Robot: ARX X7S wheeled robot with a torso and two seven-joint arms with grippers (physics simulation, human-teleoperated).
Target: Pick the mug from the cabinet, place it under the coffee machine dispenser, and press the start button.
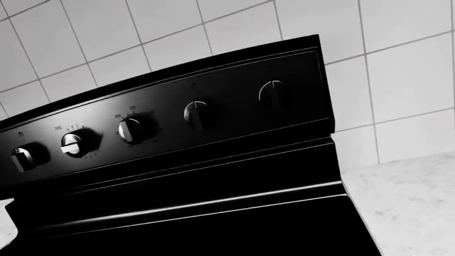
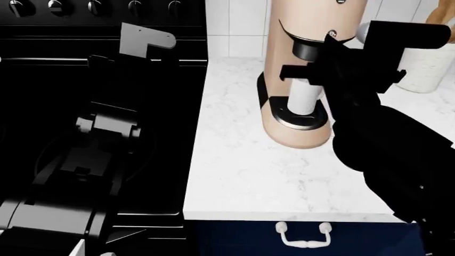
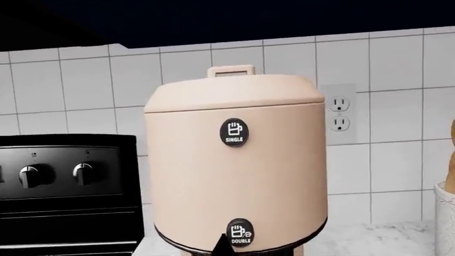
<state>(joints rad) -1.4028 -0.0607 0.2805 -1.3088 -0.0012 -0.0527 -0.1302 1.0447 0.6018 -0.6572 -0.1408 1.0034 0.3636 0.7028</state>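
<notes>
Left wrist view: a glossy black stove back panel fills most of the picture, set against white square wall tiles. Five round black-and-silver knobs sit in a row on it; faint white numerals ring some of them, and "300" and "350" can just be read above the middle knob, the rest being too small. A strip of pale speckled marble countertop lies beside the stove. No fingers of the left gripper appear here, so how wide its jaws stand cannot be told.

Head view: the tall beige cylindrical coffee machine stands on the countertop. The small plain white cylindrical mug sits upright on the machine's black drip tray, directly below the short black round dispenser nozzle. The black right arm and gripper reach up close to the machine's head; the jaw gap is hidden. The left arm hangs over the stove, well apart from the mug. A white speckled crock of wooden utensils stands behind.

Right wrist view: two round black buttons on the machine's head read "SINGLE" and "DOUBLE". A dark fingertip lies just beside the "DOUBLE" button. A white wall outlet shows behind.
</notes>
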